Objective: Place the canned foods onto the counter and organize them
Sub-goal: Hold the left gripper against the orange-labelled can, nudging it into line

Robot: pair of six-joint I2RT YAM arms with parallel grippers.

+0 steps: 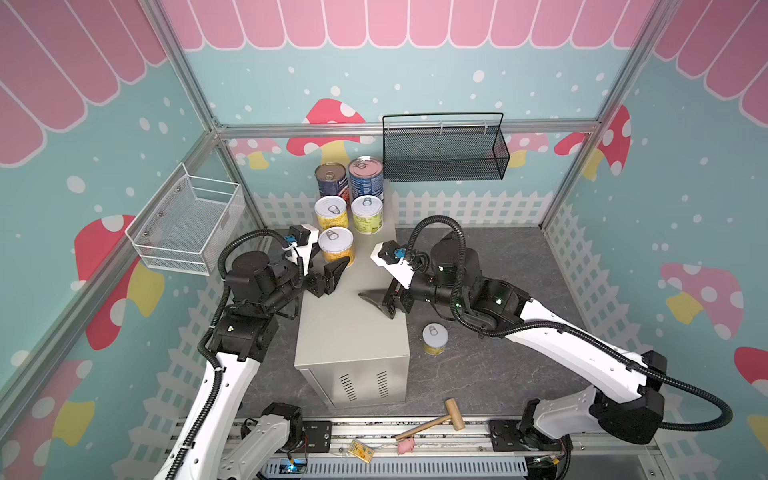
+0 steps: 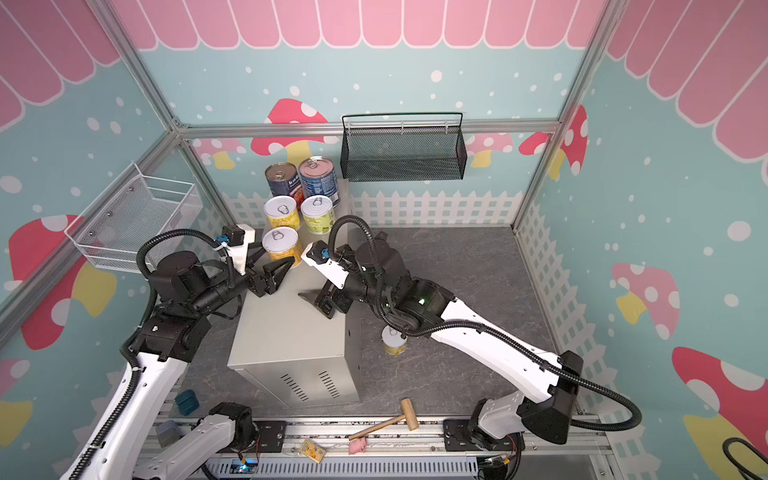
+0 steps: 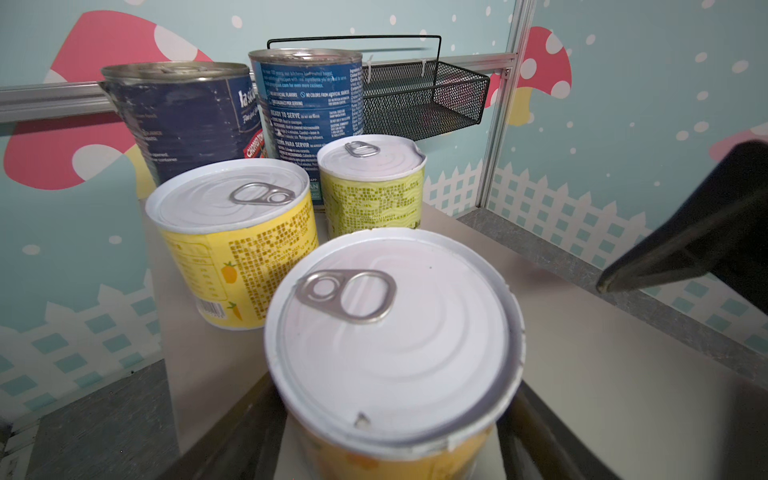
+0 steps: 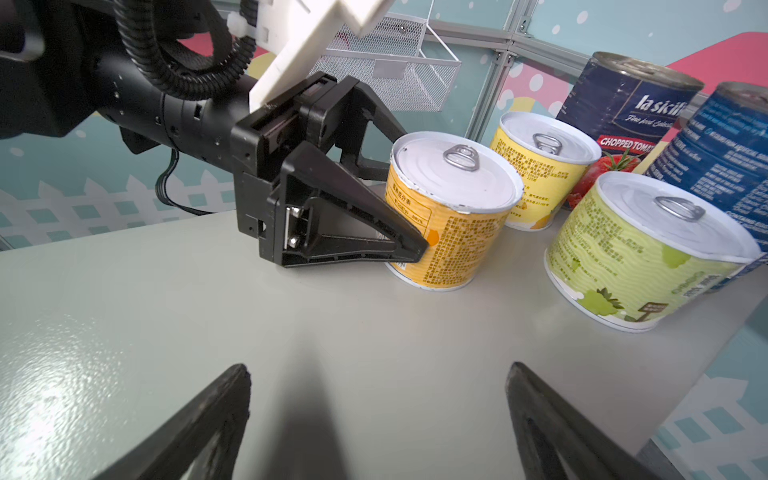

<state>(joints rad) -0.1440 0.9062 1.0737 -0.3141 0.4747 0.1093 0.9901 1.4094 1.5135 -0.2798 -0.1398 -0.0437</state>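
The beige counter (image 1: 353, 332) fills the centre of both top views. Over its bare middle the right gripper (image 4: 379, 369) hangs spread wide, holding nothing. The left gripper (image 1: 337, 270) is open around the nearest yellow can (image 1: 336, 245), which stands on the counter just left of centre. Above it in the frame stand two tall blue cans (image 1: 331, 178) and two more short cans, one yellow and one green. A fourth short can (image 1: 434, 338) sits on the floor (image 1: 498, 374), lower right of the counter. One mallet (image 1: 432, 422) lies at bottom centre.
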